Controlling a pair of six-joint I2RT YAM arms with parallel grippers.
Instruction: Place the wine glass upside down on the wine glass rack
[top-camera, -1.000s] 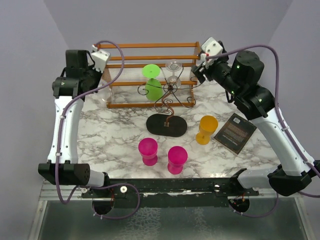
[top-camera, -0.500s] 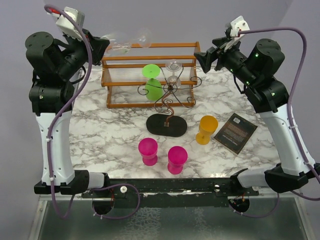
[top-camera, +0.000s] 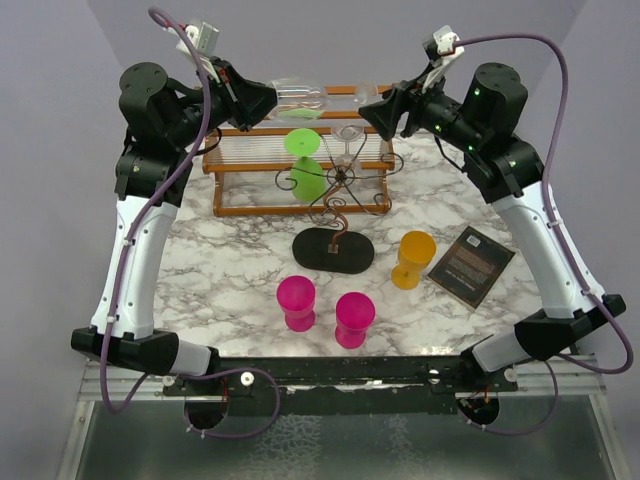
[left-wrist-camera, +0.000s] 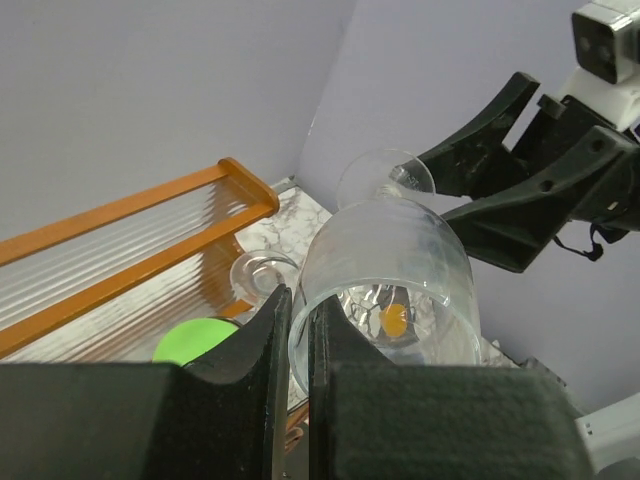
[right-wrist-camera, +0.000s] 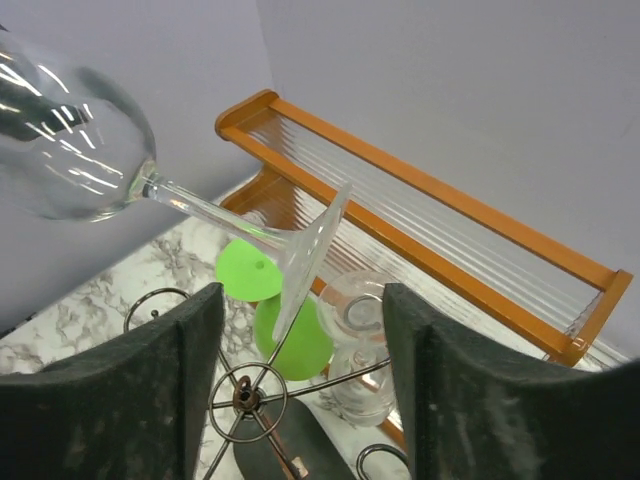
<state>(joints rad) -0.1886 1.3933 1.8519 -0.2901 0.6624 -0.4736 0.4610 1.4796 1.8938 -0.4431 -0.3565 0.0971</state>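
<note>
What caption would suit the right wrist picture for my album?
Open right hand frames the foot of a sideways wine glass above the wire rack and green glass.

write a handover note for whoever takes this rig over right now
Left tool: shut on the wine glass at its bowl, held sideways above the wooden shelf.
Right tool: open, the glass's foot just in front of it, not gripped.
Wine glass rack: on the table, with a green glass and a clear glass hung upside down.
Done: glass lifted. Left: turn it over and hang it on a free arm.
</note>
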